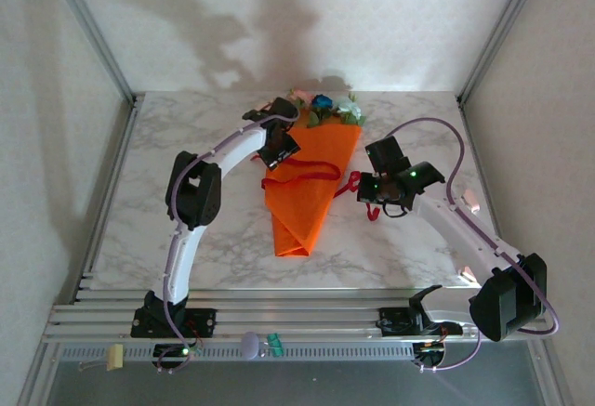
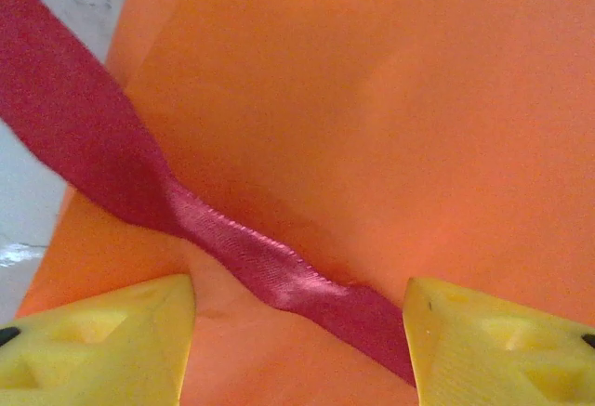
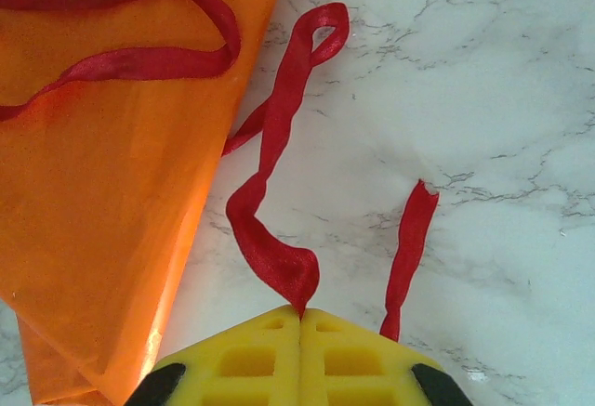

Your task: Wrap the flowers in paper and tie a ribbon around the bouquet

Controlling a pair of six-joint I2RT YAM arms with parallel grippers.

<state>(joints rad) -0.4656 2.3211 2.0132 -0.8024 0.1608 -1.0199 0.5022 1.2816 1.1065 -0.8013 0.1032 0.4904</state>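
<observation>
Pinching a thin red satin ribbon (image 3: 279, 267) between closed fingers, R gripper (image 3: 299, 318) sits just right of the slim orange paper-cone bouquet (image 1: 305, 192), mid white marble table (image 1: 139, 192).
Bare marble lies open both sides & toward near edge. Cone's long axis runs near-far, tip nearward, wide end near far edge w/ pink, blue & pale flowers (image 1: 323, 107) inside. L gripper (image 2: 297, 322), fingers apart, straddles ribbon lying across the paper.

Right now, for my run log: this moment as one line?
stage: tying | left end effector: open, straddling ribbon on bouquet | right end effector: shut on ribbon
</observation>
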